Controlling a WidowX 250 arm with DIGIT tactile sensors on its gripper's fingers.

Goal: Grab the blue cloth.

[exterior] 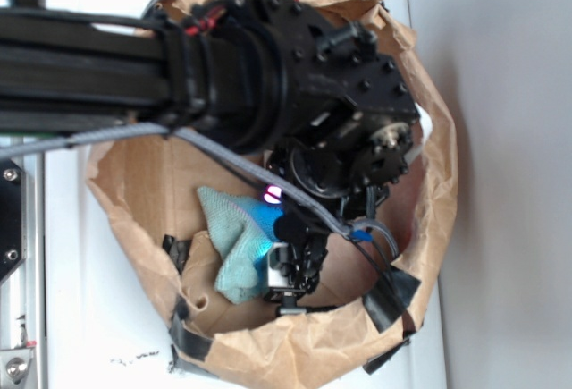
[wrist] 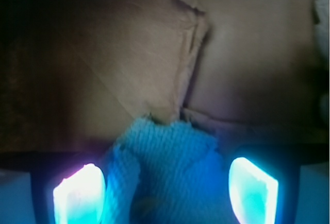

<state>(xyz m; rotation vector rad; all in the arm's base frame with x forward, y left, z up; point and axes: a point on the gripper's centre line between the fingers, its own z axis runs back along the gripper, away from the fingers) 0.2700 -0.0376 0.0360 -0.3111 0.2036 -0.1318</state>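
The black gripper (wrist: 166,190) is shown with its two glowing pads set wide apart, nothing clamped. The small teal-blue terry cloth (wrist: 167,172) is seen bunched directly between them, on the floor of the rolled-down brown paper bag (exterior: 429,228). Its long axis is seen, in the exterior view, running from upper left toward the gripper (exterior: 288,274). Closing on the fold appears to be what remains.

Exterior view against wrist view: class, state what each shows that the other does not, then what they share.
Only the exterior shows the black arm, the whole paper bag rim and the white surface. Only the wrist shows both glowing fingers, apart, with the blue cloth between them. Both share the cloth and the bag's brown paper.
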